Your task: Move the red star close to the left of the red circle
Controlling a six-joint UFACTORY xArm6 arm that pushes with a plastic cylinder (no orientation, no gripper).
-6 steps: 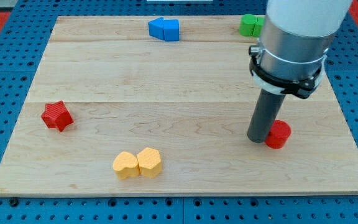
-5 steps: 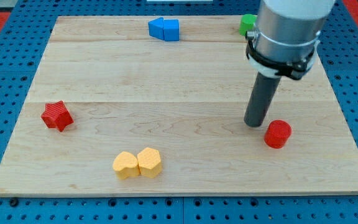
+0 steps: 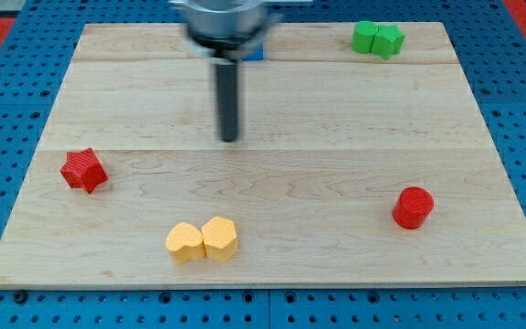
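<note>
The red star (image 3: 84, 170) lies near the board's left edge. The red circle (image 3: 413, 206) stands at the lower right of the board. My tip (image 3: 231, 139) is near the board's middle, slightly left and above centre, touching no block. It is well to the right of and a little above the red star, and far to the left of the red circle.
Two yellow blocks (image 3: 202, 240) sit together near the bottom edge. Two green blocks (image 3: 378, 38) sit at the top right. A blue block (image 3: 255, 52) at the top is mostly hidden behind the arm. The wooden board (image 3: 135, 100) lies on a blue pegboard.
My tip has swept from right beside the red circle leftward and upward to the board's middle. The red circle sits slightly right of where it was. The red star has not moved.
</note>
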